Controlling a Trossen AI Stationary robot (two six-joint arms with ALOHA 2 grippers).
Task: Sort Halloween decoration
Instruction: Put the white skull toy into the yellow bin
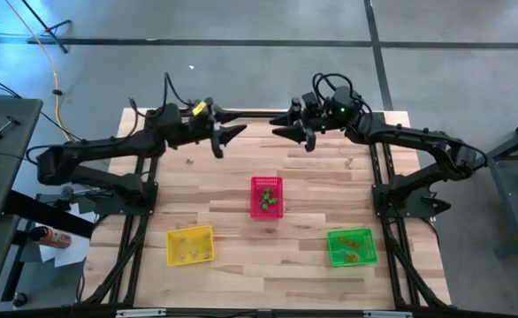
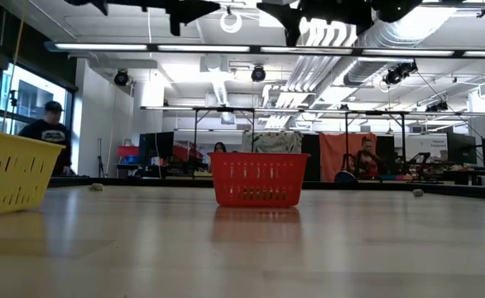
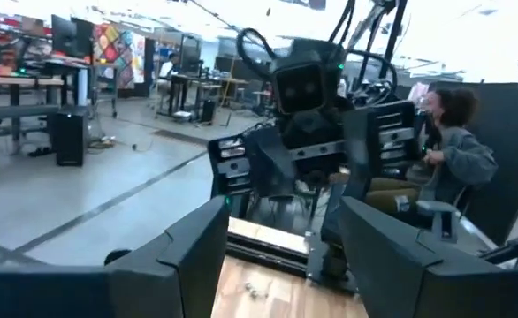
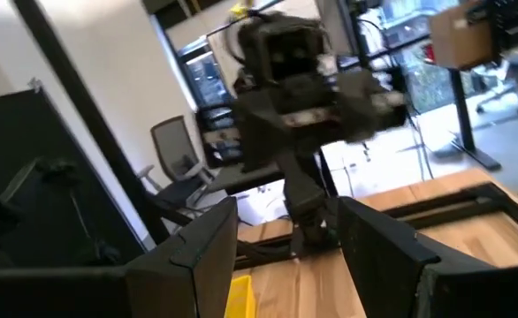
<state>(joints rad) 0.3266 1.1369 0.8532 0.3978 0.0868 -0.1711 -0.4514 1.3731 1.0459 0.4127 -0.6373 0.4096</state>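
The high view looks straight down on the whole pale wooden plank table from well above. The low view sits at tabletop height, facing level toward 12 o'clock; both share the red mesh basket at centre. Each wrist view looks close past its own dark fingers, across the table's far edge, at the opposite arm.

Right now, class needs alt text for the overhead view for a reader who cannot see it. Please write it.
Two dark robot arms meet over the far edge of a wooden table, left claw and right claw both open and empty. Nearer sit a red basket, a yellow basket and a green basket, each holding tiny trinkets.
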